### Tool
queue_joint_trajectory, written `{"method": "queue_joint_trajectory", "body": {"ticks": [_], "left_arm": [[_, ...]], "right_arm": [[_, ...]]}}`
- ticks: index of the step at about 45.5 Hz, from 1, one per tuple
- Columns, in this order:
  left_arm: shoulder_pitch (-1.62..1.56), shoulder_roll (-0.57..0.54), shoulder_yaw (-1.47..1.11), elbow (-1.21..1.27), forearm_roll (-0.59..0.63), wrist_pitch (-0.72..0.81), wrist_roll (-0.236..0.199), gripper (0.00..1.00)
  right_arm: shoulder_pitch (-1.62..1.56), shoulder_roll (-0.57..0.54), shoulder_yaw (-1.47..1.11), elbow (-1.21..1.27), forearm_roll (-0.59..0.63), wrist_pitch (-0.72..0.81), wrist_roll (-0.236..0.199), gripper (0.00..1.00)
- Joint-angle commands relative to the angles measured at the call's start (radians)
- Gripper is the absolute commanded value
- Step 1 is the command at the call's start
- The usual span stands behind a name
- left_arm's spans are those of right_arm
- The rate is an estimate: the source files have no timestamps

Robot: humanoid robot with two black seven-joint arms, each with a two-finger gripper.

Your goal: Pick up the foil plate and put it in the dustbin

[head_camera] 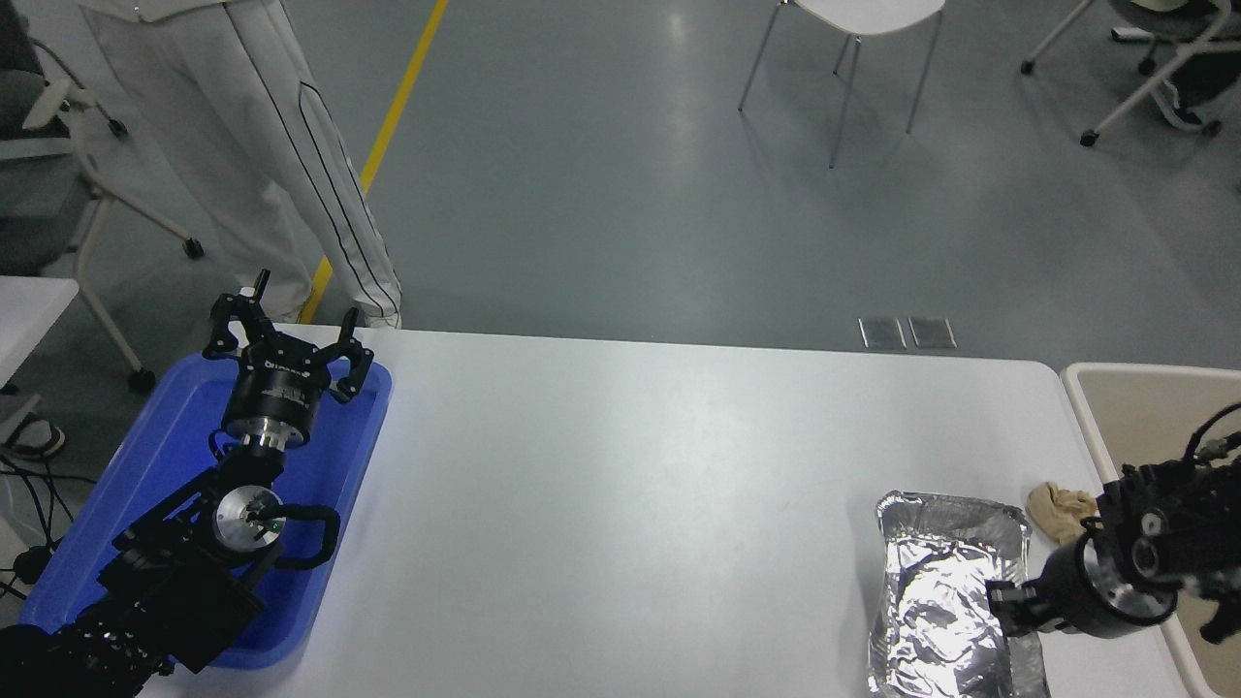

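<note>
The foil plate [938, 591], a shiny crinkled silver tray, is at the table's near right corner, its near end running off the picture's bottom. My right gripper [1008, 607] comes in from the right edge and is shut on the plate's right rim. The dustbin [1088, 419], beige with a pale cream rim, stands just past the table's right edge, to the right of the gripper and beyond it. My left gripper [287, 341] is open and parked over the blue tray at the lower left.
A small crumpled tan paper wad [1059, 508] lies between the plate and the dustbin. The flat blue tray [160, 465] sits at the table's left end. A person in white trousers [254, 145] stands beyond the far left corner. Chairs stand on the floor behind.
</note>
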Motion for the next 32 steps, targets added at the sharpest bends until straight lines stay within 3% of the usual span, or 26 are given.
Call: {"method": "queue_joint_trajectory", "body": {"ticks": [1,7,32], "left_arm": [[-0.001,0.0,0.0,0.0,0.0,0.0,0.0,1.0],[0.0,0.0,0.0,0.0,0.0,0.0,0.0,1.0],[-0.001,0.0,0.0,0.0,0.0,0.0,0.0,1.0]], "right_arm": [[0.275,-0.006,-0.048,0.059,0.016,0.33,0.003,0.0],[0.412,-0.006,-0.048,0.06,0.019,0.49,0.003,0.0],[0.745,0.005,-0.086,0.062,0.085,0.49,0.003,0.0]]}}
